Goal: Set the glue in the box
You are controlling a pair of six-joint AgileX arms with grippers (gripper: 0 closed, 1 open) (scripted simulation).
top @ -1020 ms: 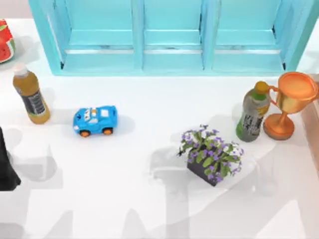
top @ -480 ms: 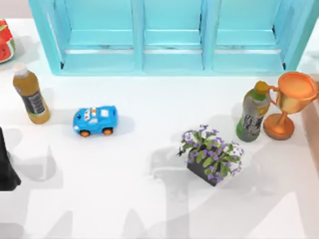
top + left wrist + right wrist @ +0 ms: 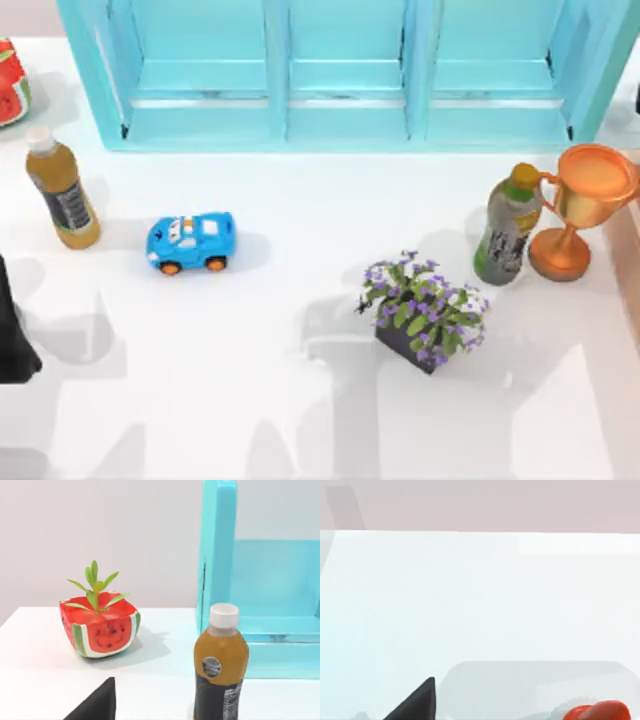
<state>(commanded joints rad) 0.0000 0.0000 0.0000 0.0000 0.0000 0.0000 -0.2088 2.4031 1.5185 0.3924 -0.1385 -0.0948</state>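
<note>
Glue is perhaps the red rounded thing [image 3: 600,711] low in the right wrist view. It is probably light, stiff and smooth, so best held around the body. Whether the right gripper [image 3: 417,702] is open or holds anything cannot be told. The left arm [image 3: 12,335] is parked at the table's left edge.

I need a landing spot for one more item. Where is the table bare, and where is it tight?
Bare: the stretch between the toy car and the flower pot, and the whole front strip below them. Tight: the right edge, where the green bottle stands beside the trophy, close to the flowers.
</note>
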